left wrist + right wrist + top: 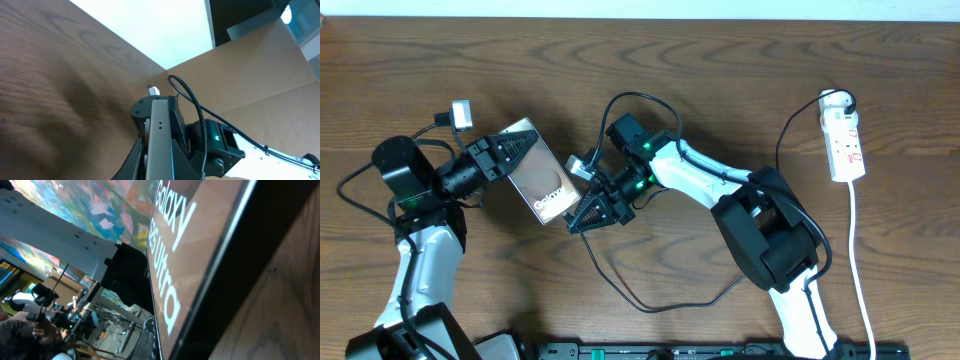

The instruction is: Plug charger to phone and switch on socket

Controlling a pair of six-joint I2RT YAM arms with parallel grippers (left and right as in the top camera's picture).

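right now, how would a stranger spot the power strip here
Start at the brown wooden table and go to its right side, past the black-and-white right arm. There lies a short white power strip, a black plug at its far end and a white cord trailing from its near end. It alone is a white bar with red marks; nearby cables are black.

The dark brown wooden table [720,60] looks matt to me, its grain plain to see. The flat dark brown-black smartphone [542,180] has a glossy glass face, mirror-like in my right wrist view, and a smooth grey metallic edge in the left. At three o'clock the short white power strip [845,145] is smooth plastic. At six o'clock the long thin black cable [642,309] looks dull and rubbery.
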